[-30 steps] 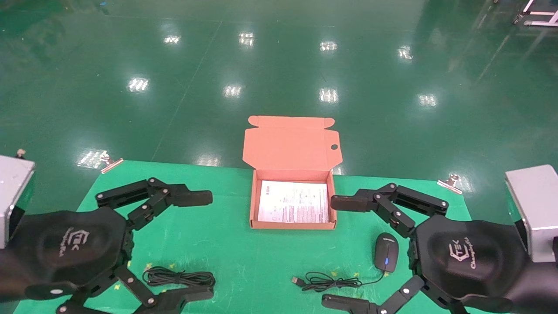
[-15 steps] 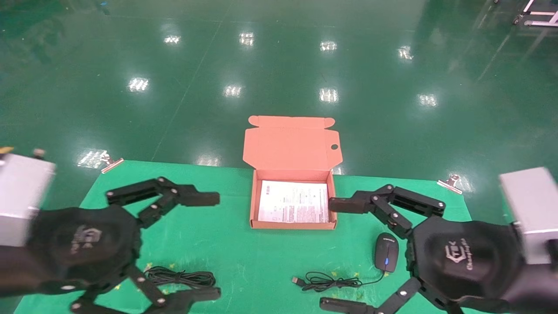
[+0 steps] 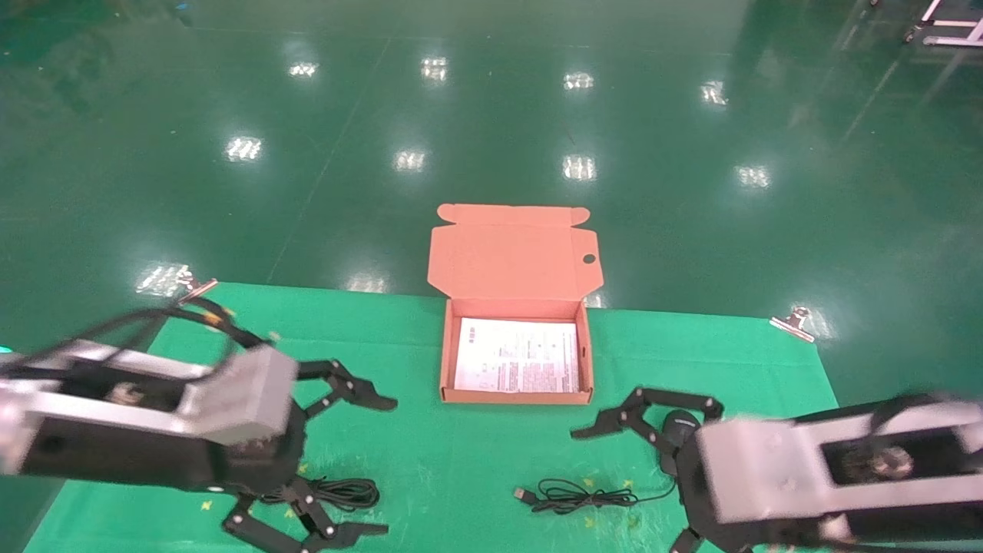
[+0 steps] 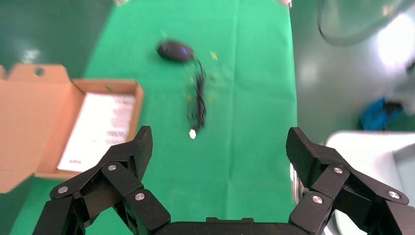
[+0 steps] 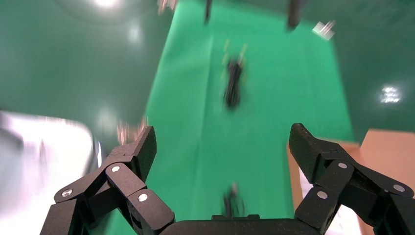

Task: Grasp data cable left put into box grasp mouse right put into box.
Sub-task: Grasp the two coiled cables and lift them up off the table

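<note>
The data cable (image 3: 345, 491) lies as a black looped bundle on the green mat at front left; it also shows blurred in the right wrist view (image 5: 233, 84). My left gripper (image 3: 388, 465) is open, its fingers high above the table. The mouse (image 3: 679, 422) sits at front right, partly hidden behind my right gripper (image 3: 623, 488), which is open with its lower finger cut off by the frame edge. The mouse's cord (image 3: 577, 495) trails left. The box (image 3: 444, 361) stands open at the middle with a white sheet inside. The left wrist view shows the mouse (image 4: 173, 50) and box (image 4: 138, 98).
The box's lid (image 3: 513, 257) stands up at the back edge of the table. The green mat (image 3: 430, 453) ends at clips at both far corners, one of them on the left (image 3: 196, 288). Shiny green floor lies beyond.
Both wrists have turned and swung inward and down. The left gripper now sits over the cable bundle. The right gripper now covers part of the mouse.
</note>
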